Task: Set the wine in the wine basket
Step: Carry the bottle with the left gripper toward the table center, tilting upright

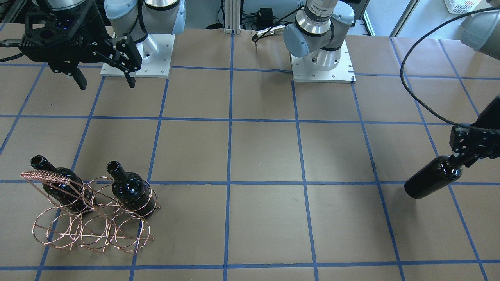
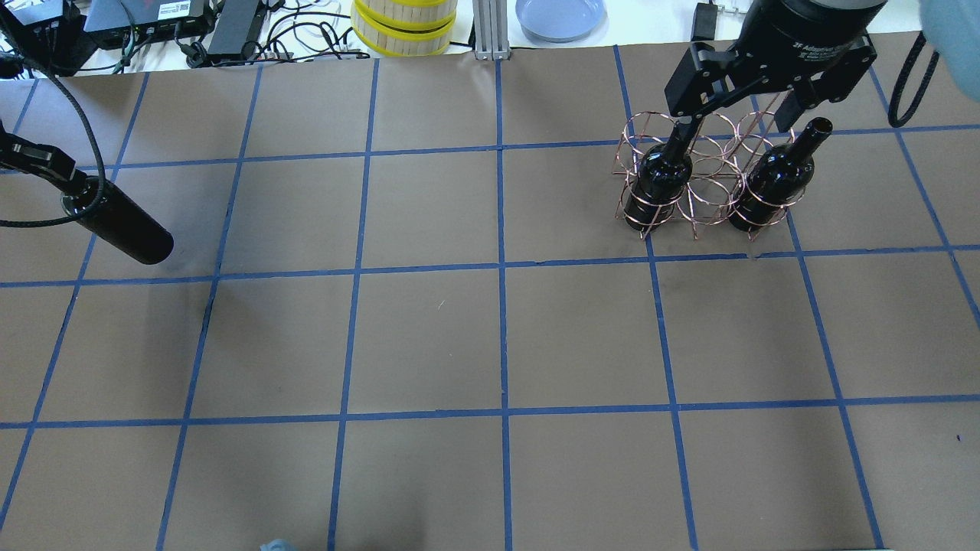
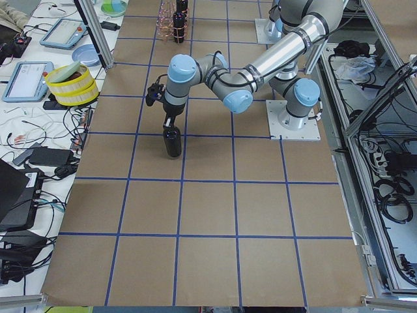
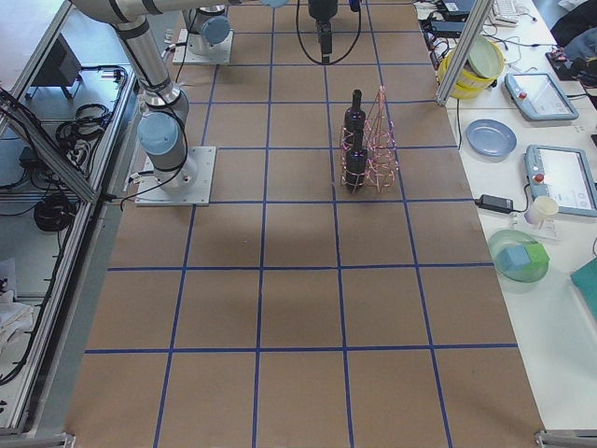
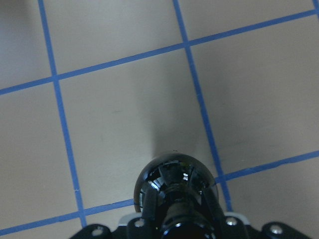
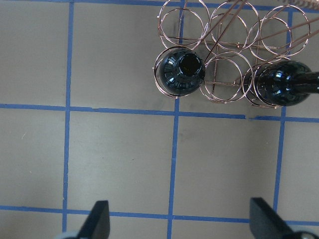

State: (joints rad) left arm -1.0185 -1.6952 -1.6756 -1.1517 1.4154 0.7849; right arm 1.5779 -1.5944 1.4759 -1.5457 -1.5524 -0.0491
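Observation:
My left gripper [image 2: 65, 180] is shut on the neck of a near-black wine bottle [image 2: 122, 226] and holds it upright at the table's left end; the bottle also shows in the front view [image 1: 433, 177] and the left wrist view [image 5: 174, 184]. I cannot tell if its base touches the table. The copper wire wine basket [image 2: 708, 191] stands at the far right and holds two more bottles [image 2: 658, 184] [image 2: 769, 184] upright in its rings. My right gripper [image 2: 735, 126] is open and empty, well above the basket [image 6: 224, 30], near its robot-side edge.
A yellow-rimmed stack [image 2: 404, 23], a blue plate [image 2: 560, 15] and cables lie beyond the table's far edge. The arm bases [image 1: 136, 58] [image 1: 322, 66] stand on the robot's side. Brown paper with a blue tape grid [image 2: 501, 268] covers the table between bottle and basket.

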